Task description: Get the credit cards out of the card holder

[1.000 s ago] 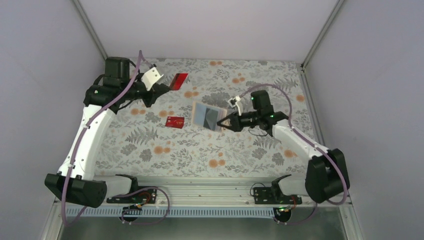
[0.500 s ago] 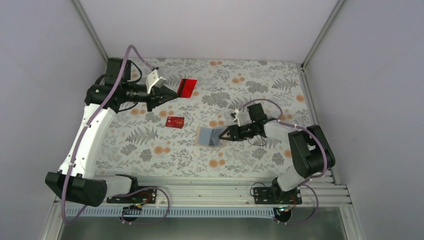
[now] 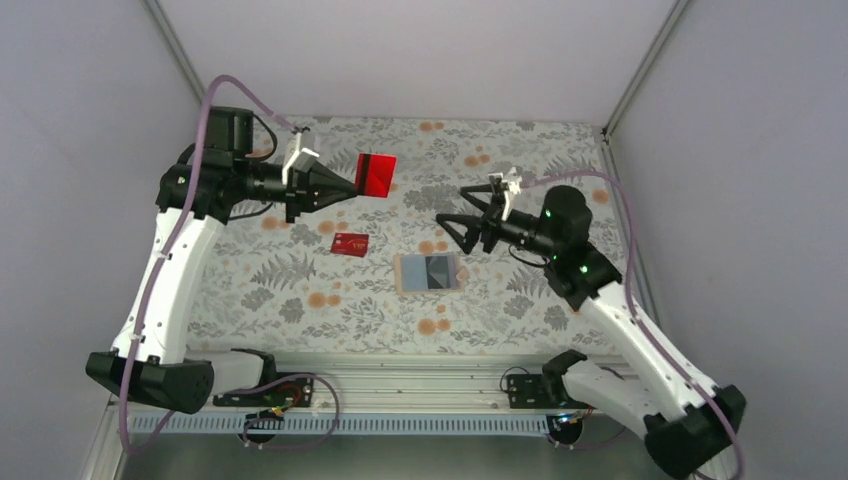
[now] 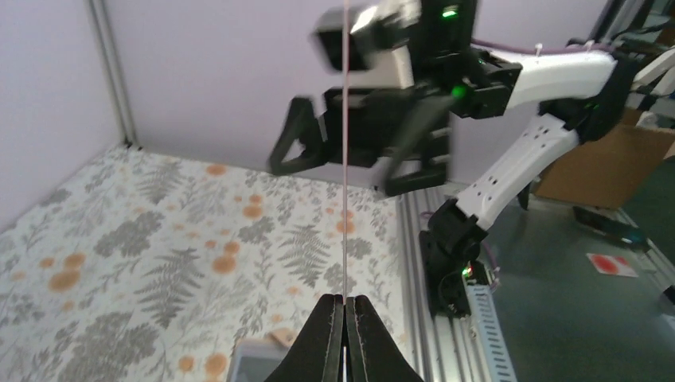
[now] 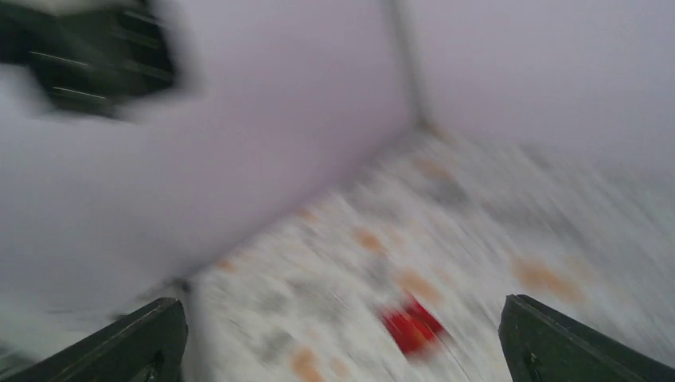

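My left gripper is shut on the edge of a red credit card and holds it above the far left of the table. In the left wrist view that card shows edge-on as a thin line rising from the closed fingertips. A second red card lies flat on the cloth. The card holder lies open on the table, blue-grey inside with a dark patch. Just beyond it my right gripper hangs open and empty. The right wrist view is blurred and shows a red card between the wide fingers.
A floral cloth covers the table, with pale walls on three sides. A metal rail and the arm bases run along the near edge. My right arm fills the upper middle of the left wrist view.
My right gripper opened, let go of the card holder and rose away to the back; the holder now lies flat nearer the front. My left gripper shifted slightly right with its red card.
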Robot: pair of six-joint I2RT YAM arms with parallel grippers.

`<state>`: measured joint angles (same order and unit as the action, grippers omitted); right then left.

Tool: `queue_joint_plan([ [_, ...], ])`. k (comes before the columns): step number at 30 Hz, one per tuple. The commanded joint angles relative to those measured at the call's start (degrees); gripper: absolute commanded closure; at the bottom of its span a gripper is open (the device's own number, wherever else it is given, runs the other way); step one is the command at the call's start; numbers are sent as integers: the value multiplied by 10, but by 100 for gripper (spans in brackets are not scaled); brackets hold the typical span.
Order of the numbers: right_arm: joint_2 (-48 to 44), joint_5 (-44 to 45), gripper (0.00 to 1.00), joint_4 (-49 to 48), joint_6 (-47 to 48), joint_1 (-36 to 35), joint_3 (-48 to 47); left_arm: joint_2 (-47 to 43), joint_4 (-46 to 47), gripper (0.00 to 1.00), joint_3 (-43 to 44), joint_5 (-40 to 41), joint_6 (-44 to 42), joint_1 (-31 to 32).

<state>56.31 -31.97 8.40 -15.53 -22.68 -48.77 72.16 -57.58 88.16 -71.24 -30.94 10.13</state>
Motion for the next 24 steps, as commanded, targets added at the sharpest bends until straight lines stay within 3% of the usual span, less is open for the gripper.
queue_joint_plan([
  [1,-38,-84,1,-263,4,-134,-29,-13,29,98,29,-72,47,1],
  [6,39,-54,8,-398,-28,-195,-56,-29,32,98,24,-68,55,2],
  [11,121,-40,23,-360,5,-252,-137,-29,33,98,22,-84,53,2],
  [13,137,-51,40,-365,6,-258,-148,-28,33,98,19,-90,52,2],
  [18,148,-56,92,-366,7,-266,-146,-33,28,98,14,-86,46,2],
  [19,146,-51,95,-366,7,-267,-143,-35,26,98,14,-86,43,2],
  [24,133,-28,96,-332,19,-266,-142,-39,15,98,7,-84,30,2],
])
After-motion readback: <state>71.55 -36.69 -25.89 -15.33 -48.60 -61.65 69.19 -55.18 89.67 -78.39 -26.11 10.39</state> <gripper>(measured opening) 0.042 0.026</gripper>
